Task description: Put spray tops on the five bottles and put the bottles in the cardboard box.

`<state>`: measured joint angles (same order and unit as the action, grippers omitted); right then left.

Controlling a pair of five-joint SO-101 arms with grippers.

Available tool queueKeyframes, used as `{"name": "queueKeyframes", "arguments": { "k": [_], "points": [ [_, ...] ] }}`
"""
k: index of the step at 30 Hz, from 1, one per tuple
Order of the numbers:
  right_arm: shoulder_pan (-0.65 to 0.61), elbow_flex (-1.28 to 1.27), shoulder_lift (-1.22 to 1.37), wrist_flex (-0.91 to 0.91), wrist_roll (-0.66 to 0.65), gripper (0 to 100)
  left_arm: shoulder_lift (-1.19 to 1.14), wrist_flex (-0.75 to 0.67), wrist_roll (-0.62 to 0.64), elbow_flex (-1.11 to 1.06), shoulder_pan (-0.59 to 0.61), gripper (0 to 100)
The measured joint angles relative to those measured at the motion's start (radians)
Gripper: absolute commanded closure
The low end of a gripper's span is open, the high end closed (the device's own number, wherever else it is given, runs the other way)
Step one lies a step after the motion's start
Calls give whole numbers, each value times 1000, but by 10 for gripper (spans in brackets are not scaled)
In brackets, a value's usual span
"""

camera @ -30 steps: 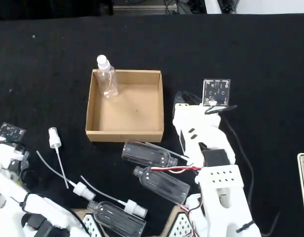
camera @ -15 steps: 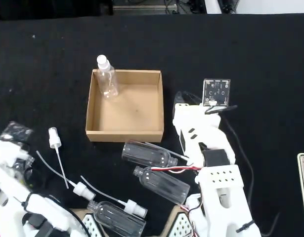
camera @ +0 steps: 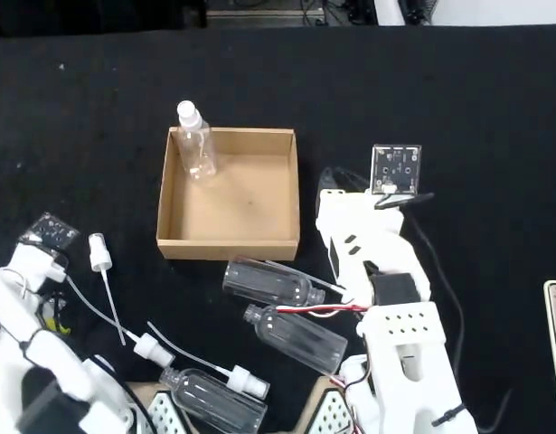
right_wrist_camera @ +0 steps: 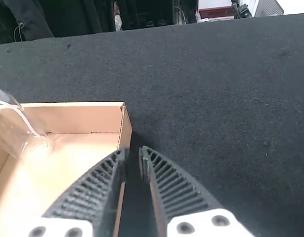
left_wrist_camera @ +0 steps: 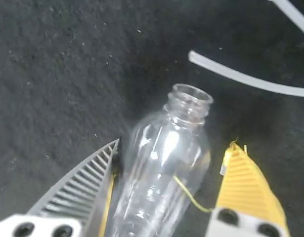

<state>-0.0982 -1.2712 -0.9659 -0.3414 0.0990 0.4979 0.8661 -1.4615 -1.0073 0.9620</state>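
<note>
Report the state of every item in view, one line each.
Cardboard box: open-topped, one bottle inside.
Capped bottle: upright in the box, spray top on.
Bottle by the box: lying down, no top.
Middle bottle: lying down, no top.
Front bottle: lying down, no top.
Spray tops: four, loose on the table.
Left gripper: open around a topless bottle.
Right gripper: shut, empty.

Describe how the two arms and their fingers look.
The left arm and right arm are white, blocky plastic. The right arm carries red and white wires and a black cable; the right gripper has black ribbed, tapering fingers. The left gripper has one grey ribbed finger and one yellow.
</note>
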Motion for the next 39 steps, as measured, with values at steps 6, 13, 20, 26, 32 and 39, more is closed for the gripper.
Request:
{"name": "queueKeyframes", "arguments": {
  "k": [6,13,20,26,32,39],
  "points": [
    [0,0,0,0,0,987,-34,-3,0,61,17,705],
    [0,0,0,0,0,987,-46,-11,-2,66,58,725],
    [0,0,0,0,0,987,-46,-11,-2,66,58,863],
    [0,0,0,0,0,987,-48,-12,46,66,58,855],
    [0,0,0,0,0,987,-138,-11,562,222,101,852],
    [0,0,0,0,0,987,-443,222,789,506,146,850]
  ]
}}
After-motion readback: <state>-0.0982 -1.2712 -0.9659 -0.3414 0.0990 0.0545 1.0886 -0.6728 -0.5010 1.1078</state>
